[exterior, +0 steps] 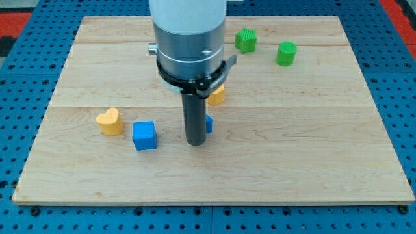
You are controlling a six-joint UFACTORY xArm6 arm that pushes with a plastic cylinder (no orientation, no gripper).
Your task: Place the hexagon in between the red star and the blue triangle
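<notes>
My tip (196,142) rests on the wooden board (312,156) near its middle. A blue block (208,123) peeks out from behind the rod on its right side, touching or nearly touching it; its shape cannot be made out. A yellow block (217,96), possibly the hexagon, sits just above it, partly hidden by the arm's body. No red star shows; the arm's wide body hides the board's top middle.
A blue cube (144,135) lies left of my tip, and a yellow heart (109,121) lies further left. A green star (246,40) and a green cylinder (286,53) sit at the view's top right.
</notes>
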